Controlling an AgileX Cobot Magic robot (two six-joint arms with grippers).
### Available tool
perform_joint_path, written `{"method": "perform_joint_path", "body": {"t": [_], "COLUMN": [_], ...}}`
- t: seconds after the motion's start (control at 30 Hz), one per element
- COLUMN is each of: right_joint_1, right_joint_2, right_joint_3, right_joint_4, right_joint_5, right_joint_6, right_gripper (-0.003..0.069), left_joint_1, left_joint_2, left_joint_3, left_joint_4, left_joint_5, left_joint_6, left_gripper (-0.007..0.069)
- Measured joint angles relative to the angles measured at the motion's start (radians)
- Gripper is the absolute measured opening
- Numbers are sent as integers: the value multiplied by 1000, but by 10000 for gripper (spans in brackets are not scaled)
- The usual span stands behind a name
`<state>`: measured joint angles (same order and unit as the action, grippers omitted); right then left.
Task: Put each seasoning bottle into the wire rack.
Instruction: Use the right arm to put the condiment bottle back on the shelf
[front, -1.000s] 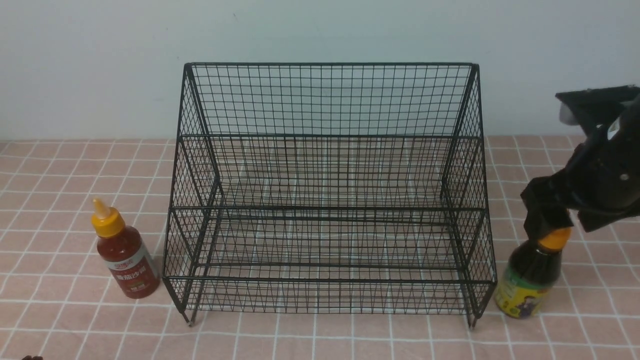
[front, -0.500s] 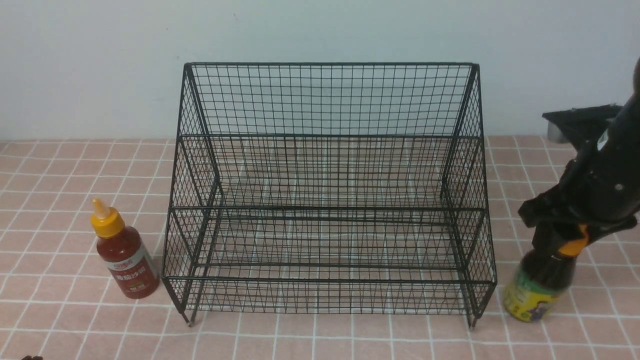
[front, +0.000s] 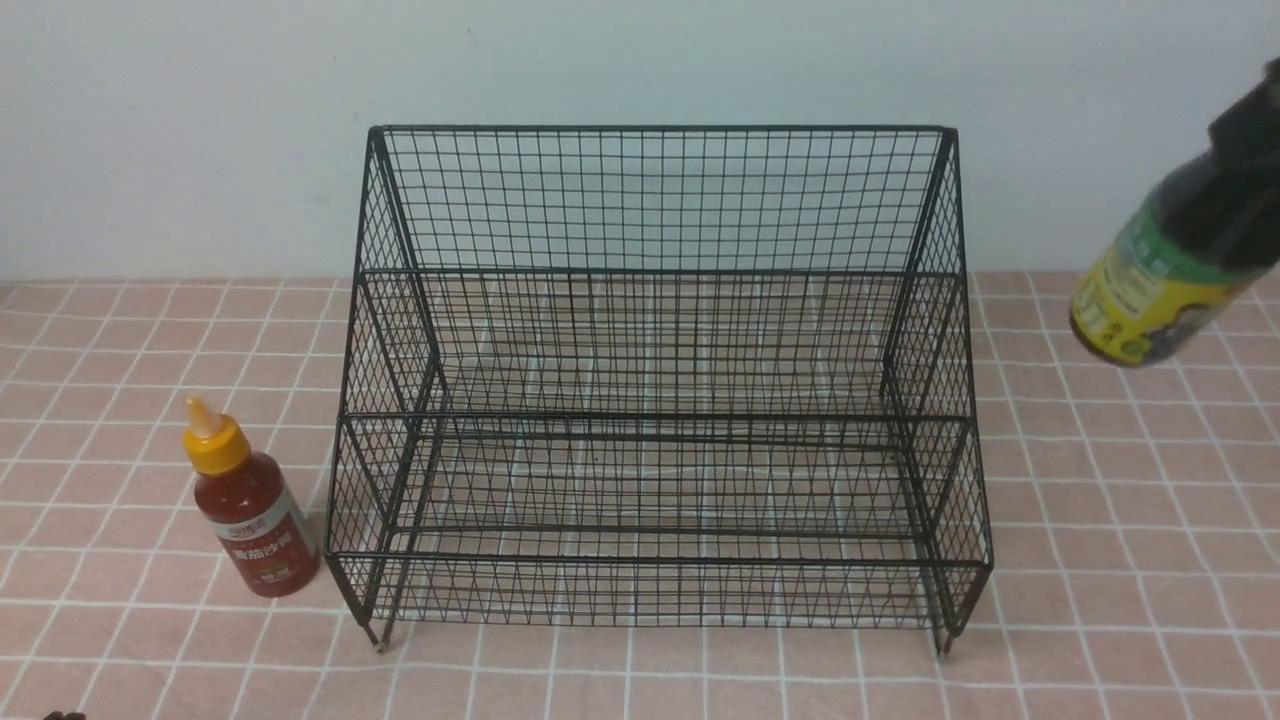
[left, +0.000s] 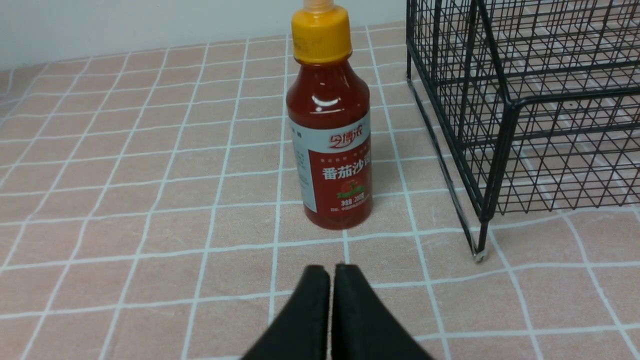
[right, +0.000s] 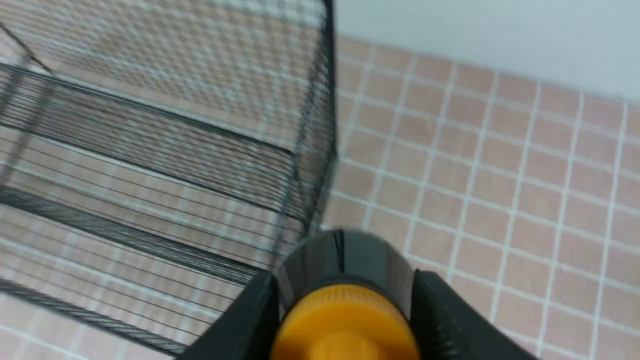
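Note:
The big black wire rack (front: 655, 380) stands in the middle, its tiers bare. The red sauce bottle (front: 245, 505) stands upright on the cloth just left of the rack; in the left wrist view (left: 330, 130) it stands a short way beyond my left gripper (left: 331, 270), whose jaws are pressed together and empty. My right gripper (right: 345, 295) is shut on the neck of the dark bottle (front: 1170, 255), under its orange cap (right: 345, 325). It holds the bottle tilted in the air, right of the rack's upper right corner (right: 327, 90).
A pink cloth with a white grid (front: 1120, 560) covers the table, with a pale wall (front: 200, 120) behind it. The rack's front feet (left: 480, 255) rest on the cloth near the red bottle.
My right gripper has lifted the dark bottle off the cloth from beside the rack's front right corner, up to the height of the rack's top. The left side has not moved.

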<state>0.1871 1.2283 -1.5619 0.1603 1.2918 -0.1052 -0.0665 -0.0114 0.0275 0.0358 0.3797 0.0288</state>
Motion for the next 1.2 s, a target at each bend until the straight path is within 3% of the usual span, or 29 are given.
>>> {"method": "perform_joint_path", "body": {"t": [0.27, 0.43, 0.57, 0.87, 1.2], "right_joint_1": [0, 0, 19, 180, 234], "right_joint_2": [26, 99, 142, 245, 327], "right_joint_3": [-22, -22, -22, -22, -22], "right_joint_4": [249, 291, 285, 198, 95], "right_joint_5": [16, 16, 9, 1, -10], "right_joint_6": [-126, -150, -154, -116, -50], "right_gripper": [308, 308, 308, 308, 308], "left_joint_1": [0, 0, 0, 0, 0], "left_joint_2": [0, 0, 0, 0, 0], "left_joint_3": [0, 0, 0, 0, 0], "left_joint_4": [0, 0, 0, 0, 0], "left_joint_5": [0, 0, 0, 0, 0], "left_joint_6": [0, 0, 0, 0, 0], "left_gripper": [-7, -7, -7, -7, -7]}}
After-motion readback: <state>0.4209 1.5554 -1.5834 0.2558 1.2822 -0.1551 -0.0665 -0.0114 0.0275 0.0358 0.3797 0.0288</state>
